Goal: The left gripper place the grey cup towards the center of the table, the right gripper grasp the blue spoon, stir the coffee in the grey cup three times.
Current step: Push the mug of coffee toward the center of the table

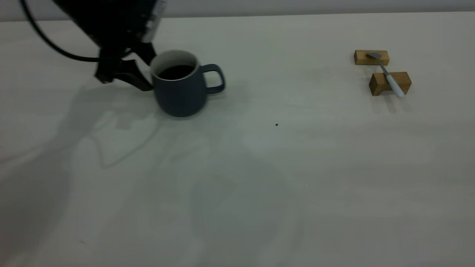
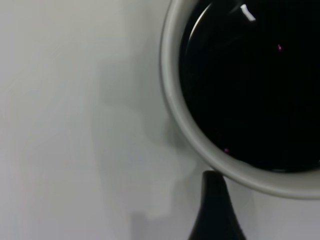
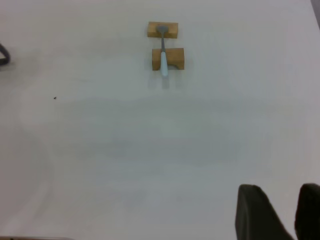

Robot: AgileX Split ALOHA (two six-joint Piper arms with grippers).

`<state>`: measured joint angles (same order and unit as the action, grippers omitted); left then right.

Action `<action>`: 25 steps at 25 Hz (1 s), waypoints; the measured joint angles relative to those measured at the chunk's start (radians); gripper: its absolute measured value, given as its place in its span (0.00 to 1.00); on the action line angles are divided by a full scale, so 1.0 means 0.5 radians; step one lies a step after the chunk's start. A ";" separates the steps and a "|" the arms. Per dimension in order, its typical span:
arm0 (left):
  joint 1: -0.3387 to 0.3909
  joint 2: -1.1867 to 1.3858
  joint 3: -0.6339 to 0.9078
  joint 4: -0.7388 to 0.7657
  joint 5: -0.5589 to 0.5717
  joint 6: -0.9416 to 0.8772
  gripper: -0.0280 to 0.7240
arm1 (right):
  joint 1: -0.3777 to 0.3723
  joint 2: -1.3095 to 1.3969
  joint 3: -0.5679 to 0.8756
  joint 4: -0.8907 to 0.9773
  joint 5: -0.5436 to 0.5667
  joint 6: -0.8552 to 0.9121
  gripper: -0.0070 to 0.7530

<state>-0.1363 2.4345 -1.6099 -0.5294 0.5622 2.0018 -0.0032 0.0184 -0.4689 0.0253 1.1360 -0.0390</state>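
Bare table (image 1: 259, 193) is seen nearest, a dark speck (image 1: 276, 125) farther in. Beyond it, at left, the grey cup (image 1: 180, 92) stands upright, coffee (image 1: 176, 72) inside. The left claw (image 1: 139, 72) is spread about its rim side, fingers apart. Far right, the blue spoon (image 1: 387, 75) is laid across two wooden blocks (image 1: 389, 83). The right claw (image 3: 277, 212) is held well off, slightly apart, empty.

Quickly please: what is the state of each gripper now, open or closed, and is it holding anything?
Left gripper: open, fingers beside the grey cup, not gripping it.
Right gripper: open, holding nothing, far from the blue spoon.
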 joint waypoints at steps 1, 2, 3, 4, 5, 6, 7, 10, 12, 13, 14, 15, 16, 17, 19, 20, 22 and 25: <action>-0.029 0.004 0.000 0.000 -0.025 -0.044 0.82 | 0.000 0.000 0.000 0.000 0.000 0.000 0.32; -0.061 0.007 -0.002 -0.002 -0.053 -0.092 0.82 | 0.000 0.000 0.000 0.000 0.000 0.000 0.32; -0.092 0.014 -0.007 -0.002 -0.070 -0.131 0.82 | 0.000 0.000 0.000 0.000 0.000 0.000 0.32; -0.116 0.027 -0.021 -0.004 -0.077 -0.175 0.82 | 0.000 0.000 0.000 0.000 0.000 0.000 0.32; -0.146 0.040 -0.038 -0.004 -0.086 -0.214 0.82 | 0.000 0.000 0.000 0.000 0.000 0.000 0.32; -0.176 0.057 -0.052 -0.009 -0.097 -0.247 0.82 | 0.000 0.000 0.000 0.000 0.000 0.000 0.32; -0.207 0.072 -0.071 -0.011 -0.103 -0.275 0.82 | 0.000 0.000 0.000 0.000 0.000 0.000 0.32; -0.297 0.113 -0.131 -0.053 -0.114 -0.342 0.82 | 0.000 0.000 0.000 0.000 0.000 0.000 0.32; -0.356 0.138 -0.173 -0.113 -0.121 -0.354 0.82 | 0.000 0.000 0.000 0.000 0.000 0.000 0.32; -0.387 0.152 -0.190 -0.148 -0.123 -0.354 0.82 | 0.000 0.000 0.000 0.000 0.000 0.000 0.32; -0.415 0.164 -0.211 -0.181 -0.127 -0.354 0.82 | 0.000 0.000 0.000 0.000 0.000 0.000 0.32; -0.437 0.171 -0.228 -0.202 -0.128 -0.355 0.82 | 0.000 0.000 0.000 0.000 0.000 0.000 0.32; -0.461 0.173 -0.240 -0.225 -0.134 -0.355 0.82 | 0.000 0.000 0.000 0.000 0.000 0.000 0.32; -0.484 0.176 -0.247 -0.238 -0.143 -0.355 0.82 | 0.000 0.000 0.000 0.000 0.000 0.000 0.32; -0.516 0.176 -0.251 -0.251 -0.174 -0.355 0.82 | 0.000 0.000 0.000 0.000 0.000 0.000 0.32; -0.531 0.176 -0.251 -0.254 -0.190 -0.355 0.82 | 0.000 0.000 0.000 0.000 0.000 0.000 0.32; -0.549 0.178 -0.253 -0.258 -0.210 -0.355 0.82 | 0.000 0.000 0.000 0.000 0.000 0.000 0.32; -0.560 0.179 -0.253 -0.260 -0.219 -0.355 0.82 | 0.000 0.000 0.000 0.000 0.000 0.000 0.32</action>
<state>-0.4163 2.5242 -1.7364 -0.6593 0.4525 1.8244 -0.0032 0.0184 -0.4689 0.0253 1.1360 -0.0390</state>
